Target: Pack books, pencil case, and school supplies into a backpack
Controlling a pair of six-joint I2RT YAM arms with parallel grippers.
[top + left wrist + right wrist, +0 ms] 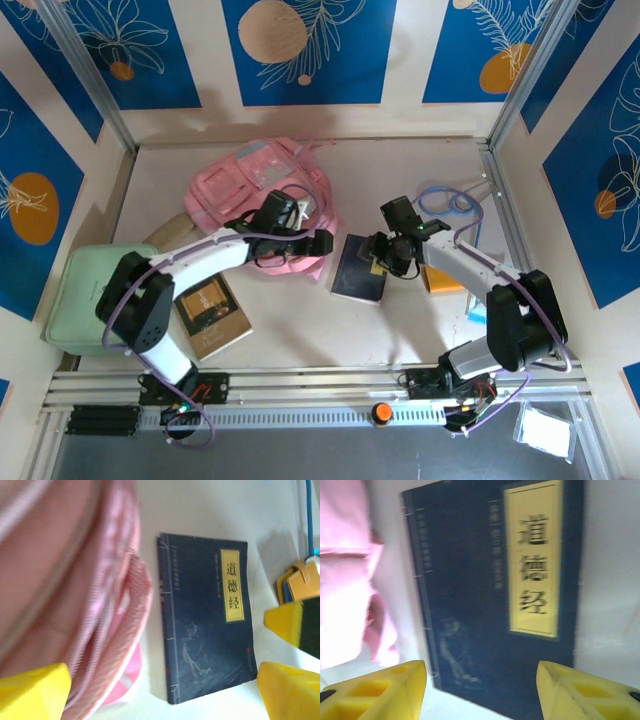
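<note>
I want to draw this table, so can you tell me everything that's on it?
backpack: one, pink, back of the table, left of middle
navy book: one, dark navy with a yellow label, middle, right of the backpack
brown book: one, brown, near left
pencil case: one, tan, left of the backpack
green case: one, pale green, far left
orange item: one, under the right arm, unclear what
cable: one, blue, back right
left gripper: yellow fingers, open, between backpack and navy book
right gripper: yellow fingers, open, over the navy book

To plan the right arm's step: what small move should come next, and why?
Probably lower the right gripper onto the thin dark navy book with the yellow title label: its jaws stand open above this book, which lies flat beside the pink fabric backpack, not yet packed.
</note>
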